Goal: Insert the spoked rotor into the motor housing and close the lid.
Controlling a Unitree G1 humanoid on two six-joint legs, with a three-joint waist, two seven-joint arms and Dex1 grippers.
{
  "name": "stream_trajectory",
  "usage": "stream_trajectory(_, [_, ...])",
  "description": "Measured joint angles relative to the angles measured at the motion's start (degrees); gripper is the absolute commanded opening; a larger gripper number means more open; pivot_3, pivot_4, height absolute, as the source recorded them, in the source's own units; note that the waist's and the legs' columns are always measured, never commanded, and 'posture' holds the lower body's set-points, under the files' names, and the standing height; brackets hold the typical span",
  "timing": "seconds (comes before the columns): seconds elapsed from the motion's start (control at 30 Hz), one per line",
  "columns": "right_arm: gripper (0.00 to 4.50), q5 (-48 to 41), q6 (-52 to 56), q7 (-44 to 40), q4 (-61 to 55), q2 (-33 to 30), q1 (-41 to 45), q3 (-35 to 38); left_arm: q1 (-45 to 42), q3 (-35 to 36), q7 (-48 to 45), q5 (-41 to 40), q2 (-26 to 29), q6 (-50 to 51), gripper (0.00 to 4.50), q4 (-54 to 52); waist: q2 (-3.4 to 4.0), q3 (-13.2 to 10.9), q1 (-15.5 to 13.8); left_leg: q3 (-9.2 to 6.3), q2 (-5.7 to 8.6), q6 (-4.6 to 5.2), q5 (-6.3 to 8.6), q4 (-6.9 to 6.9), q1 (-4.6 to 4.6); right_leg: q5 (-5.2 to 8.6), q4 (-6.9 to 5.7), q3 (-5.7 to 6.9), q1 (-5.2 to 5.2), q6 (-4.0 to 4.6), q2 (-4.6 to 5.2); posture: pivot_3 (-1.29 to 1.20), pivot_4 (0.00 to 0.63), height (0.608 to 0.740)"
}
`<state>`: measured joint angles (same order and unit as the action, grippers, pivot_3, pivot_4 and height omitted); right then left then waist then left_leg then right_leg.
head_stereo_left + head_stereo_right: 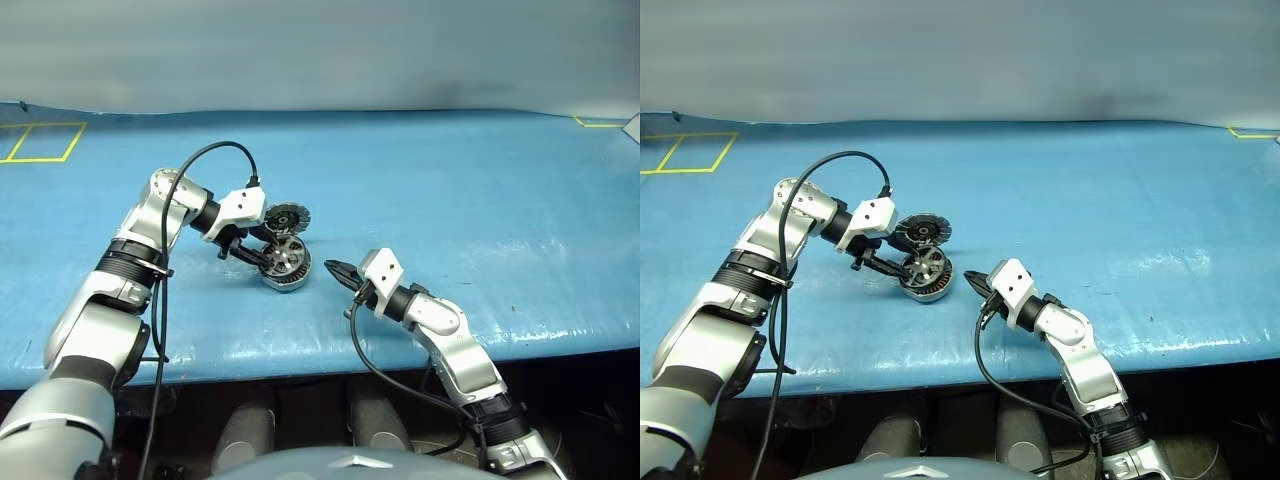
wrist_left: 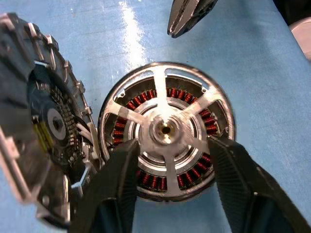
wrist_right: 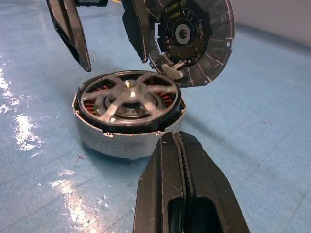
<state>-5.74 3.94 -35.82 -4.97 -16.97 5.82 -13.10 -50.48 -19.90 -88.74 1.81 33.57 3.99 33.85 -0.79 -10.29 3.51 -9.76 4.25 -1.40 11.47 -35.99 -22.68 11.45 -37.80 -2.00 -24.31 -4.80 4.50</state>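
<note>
- I see a blue table cover (image 1: 450, 200) with yellow taped squares (image 1: 45, 140) at its far left corner; I can read no writing or brand.
- The motor housing (image 3: 127, 141) sits flat near the front edge, its axis vertical.
- The spoked rotor (image 2: 165, 128) is not yet seated inside, hub up.
- The lid (image 3: 192, 39) stands open on its hinge, behind the housing.
- My left gripper (image 1: 252, 254) hovers over the rotor, fingers (image 2: 114, 189) apart, holding nothing.
- My right gripper (image 1: 337, 271) sits just beside the housing, fingers pressed together, empty.
</note>
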Motion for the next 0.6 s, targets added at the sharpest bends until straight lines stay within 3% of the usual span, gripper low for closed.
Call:
stream_trajectory(0.4, [0.00,0.18,-0.09,0.56,0.18,0.63,0.05,0.05,0.86,1.93,1.05,-3.03,-0.37,1.92,3.14,-1.13,0.00,0.00,0.07,0.01,0.00,0.00,0.00,0.01,0.00,0.00,0.00,-0.04,-0.01,-0.01,0.00,0.00,0.150,0.740])
stream_trajectory(0.6, [0.00,-0.16,0.02,0.82,0.33,2.44,1.56,-0.05,7.15,3.61,-0.55,-6.07,3.81,5.61,3.14,-8.66,0.01,0.00,0.38,0.07,-0.06,0.00,0.00,0.05,0.02,-0.01,-0.02,-0.13,-0.08,0.01,-0.06,0.00,0.150,0.740])
